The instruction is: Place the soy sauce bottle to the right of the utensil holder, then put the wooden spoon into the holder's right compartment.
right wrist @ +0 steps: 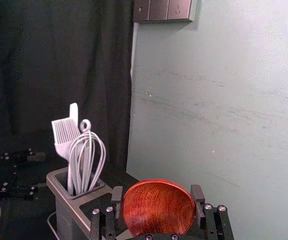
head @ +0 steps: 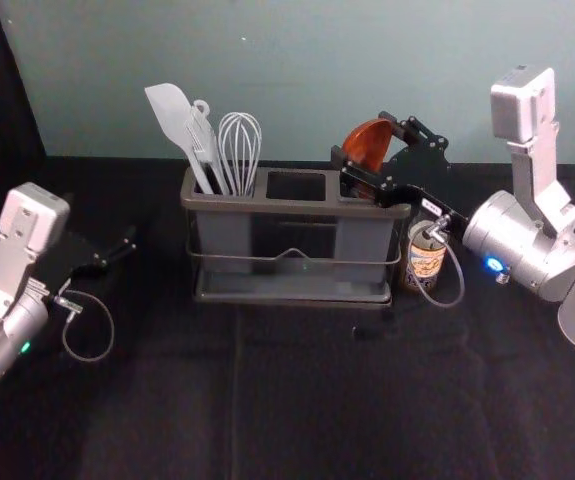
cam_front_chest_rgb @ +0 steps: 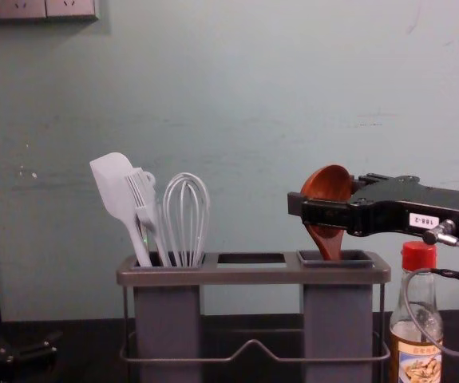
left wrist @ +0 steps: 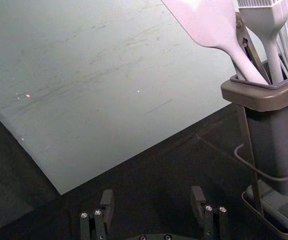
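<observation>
op: so where's the reddish-brown wooden spoon (cam_front_chest_rgb: 330, 183) at?

reply: bowl's above the rim of the grey plastic utensil holder (cam_front_chest_rgb: 253, 275), handle down in its right compartment (cam_front_chest_rgb: 338, 319). the right gripper (right wrist: 157, 194) has the bowl between its fingers, over that end of the holder. all near the back edge of the black cloth-covered table (head: 167, 400).

op: and the clear soy sauce bottle with the red cap (cam_front_chest_rgb: 419, 319)?

reply: upright, just beside the holder's right end, so that part looks done. left gripper (left wrist: 152, 192) is spread wide with nothing in it, left of the holder.

op: how's the spoon gonna handle?

reply: light and stiff i'd guess, not fragile, but smooth curved wood could twist in the grip. bowl's an ok hold since it keeps the handle free, just ease it down and let go gently.

op: which way's it point?

reply: bowl up, handle down, long axis close to vertical.
</observation>
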`<state>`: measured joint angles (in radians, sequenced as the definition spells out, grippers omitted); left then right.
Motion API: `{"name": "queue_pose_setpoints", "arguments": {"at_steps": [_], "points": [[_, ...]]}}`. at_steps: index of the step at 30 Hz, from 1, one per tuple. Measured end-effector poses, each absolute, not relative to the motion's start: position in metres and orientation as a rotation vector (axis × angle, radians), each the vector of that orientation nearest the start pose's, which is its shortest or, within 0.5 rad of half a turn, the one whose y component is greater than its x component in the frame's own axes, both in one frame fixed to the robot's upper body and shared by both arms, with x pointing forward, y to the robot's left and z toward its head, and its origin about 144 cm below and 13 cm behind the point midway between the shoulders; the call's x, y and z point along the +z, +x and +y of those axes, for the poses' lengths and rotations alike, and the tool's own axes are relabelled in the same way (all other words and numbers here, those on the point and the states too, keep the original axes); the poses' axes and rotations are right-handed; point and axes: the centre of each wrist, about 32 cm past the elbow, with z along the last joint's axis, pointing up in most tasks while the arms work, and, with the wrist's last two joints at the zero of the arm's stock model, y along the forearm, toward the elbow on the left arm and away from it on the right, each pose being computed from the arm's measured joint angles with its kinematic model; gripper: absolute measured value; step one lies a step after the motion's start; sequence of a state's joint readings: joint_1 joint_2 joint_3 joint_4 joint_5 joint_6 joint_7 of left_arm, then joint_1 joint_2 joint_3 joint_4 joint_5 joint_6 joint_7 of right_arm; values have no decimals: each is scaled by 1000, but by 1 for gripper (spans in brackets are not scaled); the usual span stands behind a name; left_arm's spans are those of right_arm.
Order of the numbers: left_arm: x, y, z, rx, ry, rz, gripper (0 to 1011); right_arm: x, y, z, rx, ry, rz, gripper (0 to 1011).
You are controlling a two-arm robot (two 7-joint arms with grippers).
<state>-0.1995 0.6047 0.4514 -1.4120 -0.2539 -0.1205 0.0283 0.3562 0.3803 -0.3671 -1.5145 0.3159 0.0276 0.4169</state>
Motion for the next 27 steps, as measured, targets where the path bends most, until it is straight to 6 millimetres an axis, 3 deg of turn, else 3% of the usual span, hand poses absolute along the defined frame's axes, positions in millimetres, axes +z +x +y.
{"name": "queue_pose_setpoints", "arguments": {"at_steps": [4,5,10,27], "points": [[1140,489,310,1248,304,-285,1005,1231,536,-236,-844,-33,-203,854],[1140,489,310,1248,305,-285,1005,1231,536,-236,-844,-33,-203,920],[1140,489,310,1248,304,-285,1005,1231,536,-236,-844,-33,-203,1002],[1140,489,310,1248,304,-285,1005,1232,536,-236,-844,-29,-212,1003]]}}
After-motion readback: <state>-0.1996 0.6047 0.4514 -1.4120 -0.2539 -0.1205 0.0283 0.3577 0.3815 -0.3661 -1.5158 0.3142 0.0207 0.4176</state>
